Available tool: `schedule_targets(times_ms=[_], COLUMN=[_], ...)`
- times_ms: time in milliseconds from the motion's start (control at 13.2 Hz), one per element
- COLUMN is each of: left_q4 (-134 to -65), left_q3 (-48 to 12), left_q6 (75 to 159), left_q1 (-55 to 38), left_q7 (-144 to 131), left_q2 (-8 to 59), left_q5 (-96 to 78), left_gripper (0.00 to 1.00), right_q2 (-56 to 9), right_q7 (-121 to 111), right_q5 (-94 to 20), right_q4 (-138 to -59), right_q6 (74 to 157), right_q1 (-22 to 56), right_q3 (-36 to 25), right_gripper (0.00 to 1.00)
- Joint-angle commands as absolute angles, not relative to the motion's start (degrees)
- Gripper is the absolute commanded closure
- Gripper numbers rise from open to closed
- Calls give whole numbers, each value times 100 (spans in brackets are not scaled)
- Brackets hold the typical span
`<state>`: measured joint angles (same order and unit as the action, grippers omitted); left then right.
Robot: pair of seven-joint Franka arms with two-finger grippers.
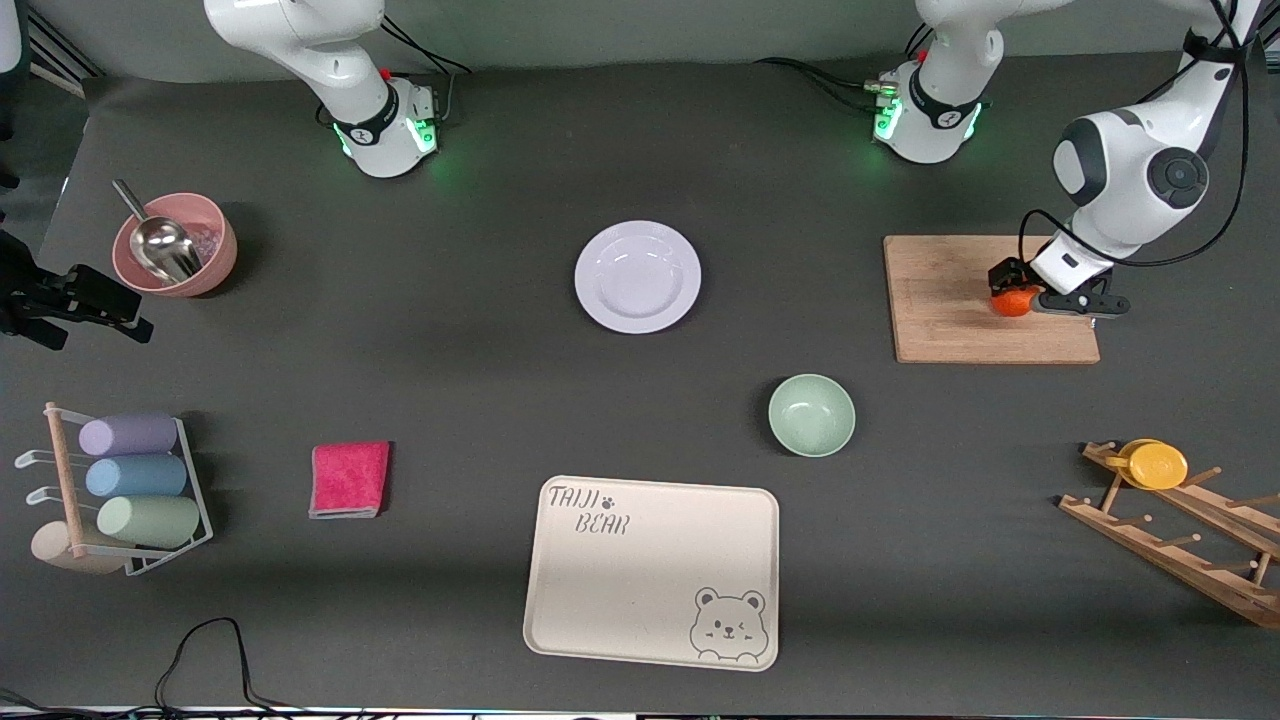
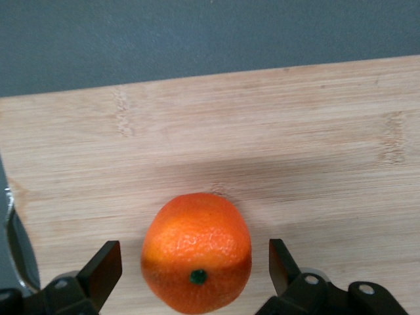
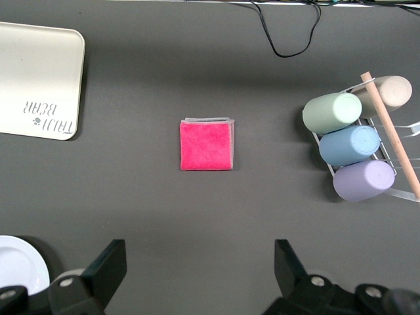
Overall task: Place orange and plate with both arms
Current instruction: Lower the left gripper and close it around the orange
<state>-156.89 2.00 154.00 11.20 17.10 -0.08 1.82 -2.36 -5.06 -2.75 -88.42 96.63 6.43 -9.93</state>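
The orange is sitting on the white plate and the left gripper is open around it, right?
Not quite. The orange sits on the wooden cutting board, not the plate, as the left wrist view shows. The left gripper is indeed open around it.

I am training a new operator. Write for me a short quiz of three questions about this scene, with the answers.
1. True or false: the left end effector has its fingers open on either side of the orange.
2. On what does the orange rest?
3. Which lies nearer to the front camera: (a) the plate, (b) the green bowl, (c) the bear tray?

Key:
1. True; gaps show on both sides.
2. The wooden cutting board.
3. (c).
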Motion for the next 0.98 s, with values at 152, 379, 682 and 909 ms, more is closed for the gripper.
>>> schedule_targets(times_ms=[152,379,682,909], left_q4=[-15750,-15741,-15558,-14533], left_q3=[193,202,202,176], left_q6=[15565,15522,15076,12630], left_q1=[1142,1143,1134,1116], left_q7=[1758,1749,1732,1714], left_q2=[167,158,-165,-1070], left_q5=[211,211,211,211], left_gripper=[23,47,48,48], right_q2=[-316,-316,-299,-325], right_q7=[-536,-545,-545,-536], right_q5=[-281,-272,-272,-264], right_q4=[-8736,-8763,-8745,-8771], right_q6=[9642,9624,9589,9589], right_q1=[615,615,615,633], right_q3=[-1037,-1055,-1081,-1081], right_gripper=[0,0,0,0])
